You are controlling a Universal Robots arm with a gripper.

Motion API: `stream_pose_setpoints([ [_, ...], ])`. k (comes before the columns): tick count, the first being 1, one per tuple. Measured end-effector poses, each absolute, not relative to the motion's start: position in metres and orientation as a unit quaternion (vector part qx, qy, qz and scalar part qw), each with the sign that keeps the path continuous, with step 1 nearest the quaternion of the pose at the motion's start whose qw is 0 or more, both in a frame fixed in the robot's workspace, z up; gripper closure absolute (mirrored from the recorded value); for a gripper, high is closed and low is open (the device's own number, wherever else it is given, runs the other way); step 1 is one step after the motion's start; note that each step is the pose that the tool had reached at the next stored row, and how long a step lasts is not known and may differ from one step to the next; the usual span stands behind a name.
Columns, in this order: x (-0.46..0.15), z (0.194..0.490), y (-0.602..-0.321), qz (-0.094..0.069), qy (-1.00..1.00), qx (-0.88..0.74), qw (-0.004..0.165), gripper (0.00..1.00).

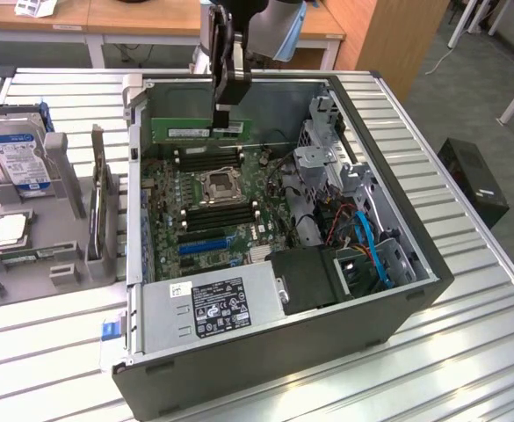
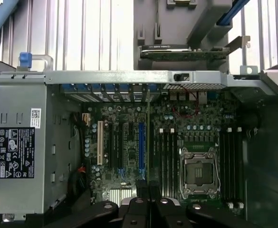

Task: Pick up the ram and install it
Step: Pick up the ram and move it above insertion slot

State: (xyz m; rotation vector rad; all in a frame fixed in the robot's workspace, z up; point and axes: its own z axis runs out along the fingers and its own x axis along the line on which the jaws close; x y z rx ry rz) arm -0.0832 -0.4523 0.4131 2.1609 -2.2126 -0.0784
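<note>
The ram [image 1: 186, 130], a narrow green stick, hangs level and on edge high over the open computer case [image 1: 397, 303], above the motherboard's middle. My gripper [image 1: 227, 104] comes down from above and is shut on the stick's part toward the exterior view's right. In the wrist view the ram [image 2: 149, 137] appears edge-on as a thin dark line running out from between my fingertips [image 2: 141, 186]. It lies just beside the black memory slots [image 2: 165, 152] next to the CPU socket [image 2: 197, 172]. From outside, the slots [image 1: 206, 159] beyond the socket appear right below the stick.
A grey power supply [image 1: 217, 303] fills the case's near corner; drive cages and cables [image 1: 362, 229] crowd the exterior view's right. On the exterior view's left, a grey fixture [image 1: 28, 255] holds a hard drive [image 1: 15, 149], a CPU [image 1: 9, 230] and an upright expansion card [image 1: 98, 189].
</note>
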Motion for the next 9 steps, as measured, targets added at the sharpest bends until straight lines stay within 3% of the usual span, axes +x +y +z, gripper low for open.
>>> stream_pose_setpoints([
  [9,-0.0835,0.4131,-0.4523,-0.02,-0.713,0.7,0.017,0.88],
])
